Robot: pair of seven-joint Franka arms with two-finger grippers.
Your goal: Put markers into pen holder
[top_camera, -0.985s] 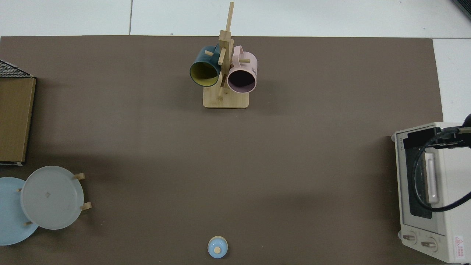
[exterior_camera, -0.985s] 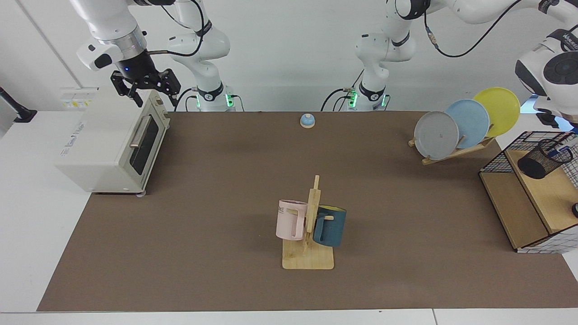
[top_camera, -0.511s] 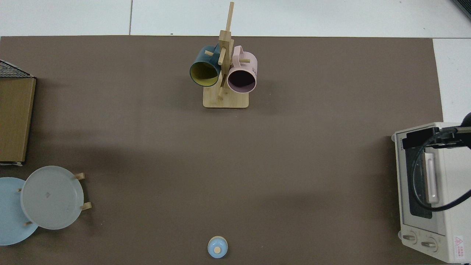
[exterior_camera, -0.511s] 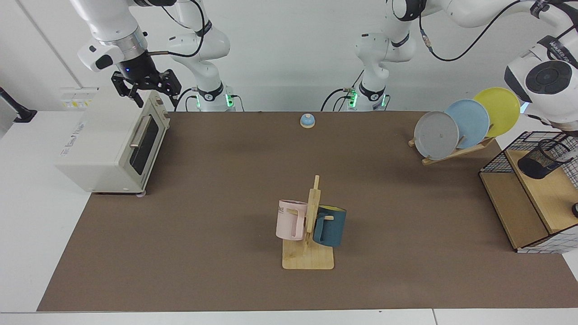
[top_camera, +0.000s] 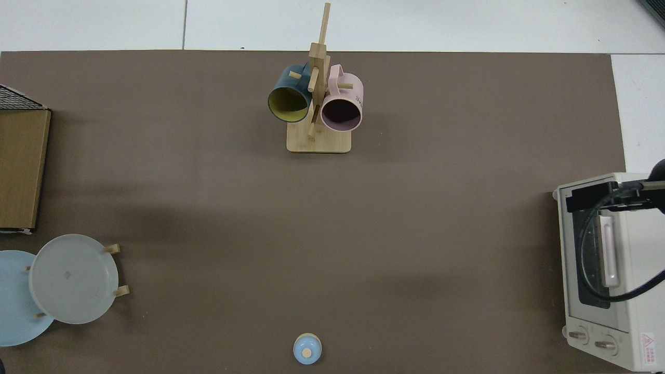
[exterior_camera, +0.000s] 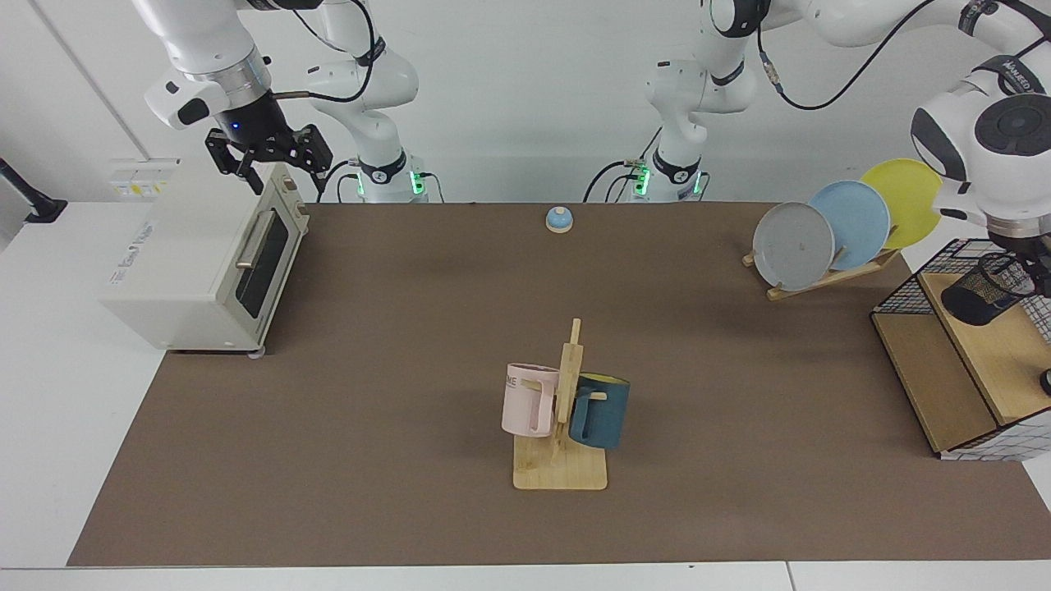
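**Two arms, one holder, no marker in sight**

The left gripper [exterior_camera: 1036, 275] hung at the far right of the facing view, directly over the pen holder [exterior_camera: 981, 292]; only its upper part showed at the frame edge, so whether its fingers were apart or together could not be told. The one black mesh holder sat tilted on the wooden shelf [exterior_camera: 998, 353] inside the wire basket [exterior_camera: 903, 291]. No marker could be made out — if one was in the holder or the gripper, it was hidden.

The right gripper [exterior_camera: 267, 156] waited above the top front edge of the single oven [exterior_camera: 205, 258], its fingers spread with nothing between them. In the top view it appeared as a dark bar [top_camera: 597, 195] over the oven [top_camera: 602, 270].

On the brown mat [exterior_camera: 394, 369] stood one wooden rack [exterior_camera: 562, 460] carrying two mugs — one pink [exterior_camera: 530, 402], one teal [exterior_camera: 599, 410]. One small blue bell [exterior_camera: 559, 218] sat near the arm bases. A plate stand [exterior_camera: 821, 279] held three plates: grey [exterior_camera: 792, 245], blue [exterior_camera: 854, 220] and yellow [exterior_camera: 907, 197]. The top view showed only two of them, grey [top_camera: 72, 278] and blue [top_camera: 13, 306].
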